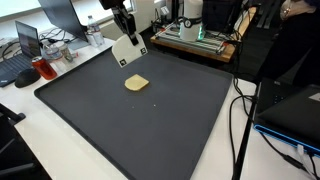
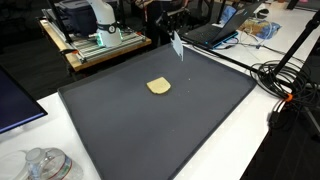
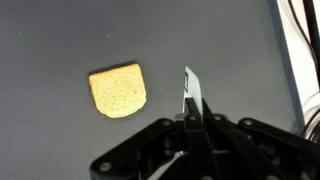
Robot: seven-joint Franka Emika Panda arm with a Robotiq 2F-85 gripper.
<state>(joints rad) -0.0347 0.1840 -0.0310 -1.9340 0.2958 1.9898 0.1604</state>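
Note:
My gripper (image 3: 193,118) is shut on a thin white card (image 3: 191,88), seen edge-on in the wrist view and sticking out past the fingers. In an exterior view the card (image 1: 129,52) hangs flat below the gripper (image 1: 126,36), just above the far edge of the black mat (image 1: 100,120). It shows as a thin white sliver (image 2: 178,45) under the gripper (image 2: 176,34) in an exterior view. A yellow, bread-shaped flat piece (image 3: 118,90) lies on the mat, left of the card in the wrist view, and is visible in both exterior views (image 1: 136,83) (image 2: 158,87). It lies apart from the card.
The black mat (image 2: 150,130) covers most of the white table. Behind it stands a machine with green lights (image 1: 190,30) (image 2: 95,30). A laptop (image 1: 28,42) and a red object (image 1: 45,68) sit at one side; cables (image 2: 285,85) and a clear container (image 2: 40,163) lie off the mat.

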